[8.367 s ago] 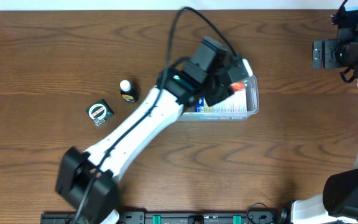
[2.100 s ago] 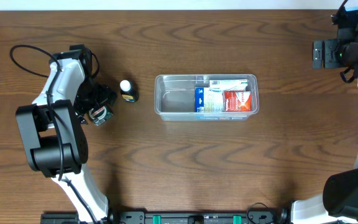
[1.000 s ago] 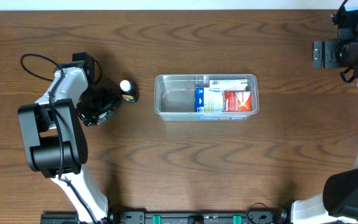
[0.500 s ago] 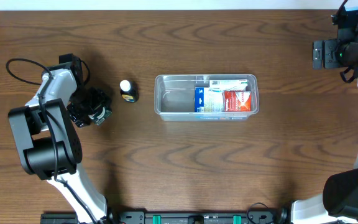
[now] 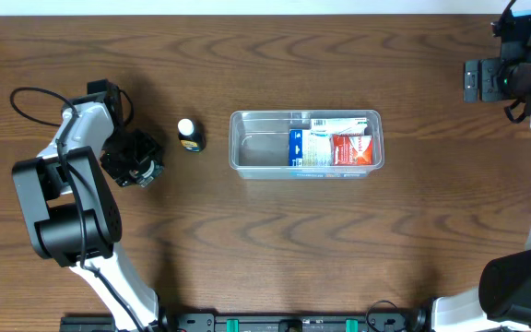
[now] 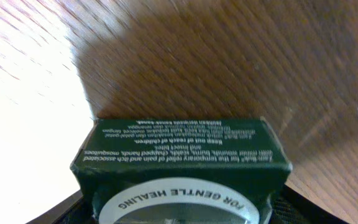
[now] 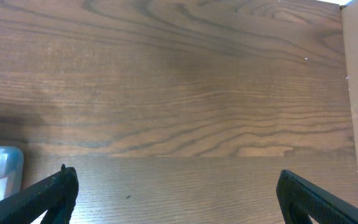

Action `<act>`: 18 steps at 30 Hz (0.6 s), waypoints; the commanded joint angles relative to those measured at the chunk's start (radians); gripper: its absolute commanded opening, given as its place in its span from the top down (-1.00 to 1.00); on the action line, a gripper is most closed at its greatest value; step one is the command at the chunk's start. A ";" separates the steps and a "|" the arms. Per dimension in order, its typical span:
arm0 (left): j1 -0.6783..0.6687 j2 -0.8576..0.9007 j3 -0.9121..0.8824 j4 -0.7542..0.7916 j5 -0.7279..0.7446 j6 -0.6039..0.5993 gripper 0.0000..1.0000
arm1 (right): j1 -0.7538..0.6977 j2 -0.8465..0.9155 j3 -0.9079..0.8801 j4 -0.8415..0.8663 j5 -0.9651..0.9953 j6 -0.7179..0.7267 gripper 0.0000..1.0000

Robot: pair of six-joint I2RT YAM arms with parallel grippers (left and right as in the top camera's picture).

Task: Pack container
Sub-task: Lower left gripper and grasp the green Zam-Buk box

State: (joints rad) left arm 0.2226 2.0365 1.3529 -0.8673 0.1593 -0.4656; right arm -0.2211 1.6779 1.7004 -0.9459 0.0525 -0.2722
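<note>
Overhead, the wooden table (image 5: 265, 258) fills your view, and the container (image 5: 258, 148) sits upright near its middle. It is well apart from both sets of fingers, with the left gripper (image 5: 135, 159) far off to its left and the right gripper (image 7: 179, 196) off by the table's far right corner. The container's left half is bare; a blue-and-white pack (image 5: 307, 148) and a red pack (image 5: 350, 148) lie in its right half. Your left gripper is down at a dark green box (image 6: 179, 155), which lies between its fingers, but you cannot tell whether the pads press it or merely flank it. The right fingers are spread wide over bare wood, gripping nothing. On the box, seen upside down in the left wrist view, you can read "FOR GENTLE HEALING" around a white oval and "Keep out of reach of children" in the fine print; the packs' labels are too small to read. A small dark bottle (image 5: 188, 134) with a white cap stands between the box and the container, nearer the box, so the gap between box and bottle is the tight spot. The near half of the table is open wood.
</note>
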 commanded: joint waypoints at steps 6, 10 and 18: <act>0.005 0.003 0.057 -0.112 0.122 0.086 -0.46 | -0.002 -0.004 0.005 0.000 -0.004 0.010 -0.98; 0.005 -0.014 0.095 -0.182 0.121 0.125 -0.45 | -0.002 -0.004 0.005 0.000 -0.004 0.010 -0.99; 0.005 -0.043 0.098 -0.177 0.103 0.148 -0.46 | -0.002 -0.004 0.005 0.000 -0.004 0.010 -0.98</act>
State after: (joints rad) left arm 0.2226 2.0216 1.4303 -1.0431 0.2634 -0.3416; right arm -0.2211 1.6779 1.7004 -0.9459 0.0525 -0.2722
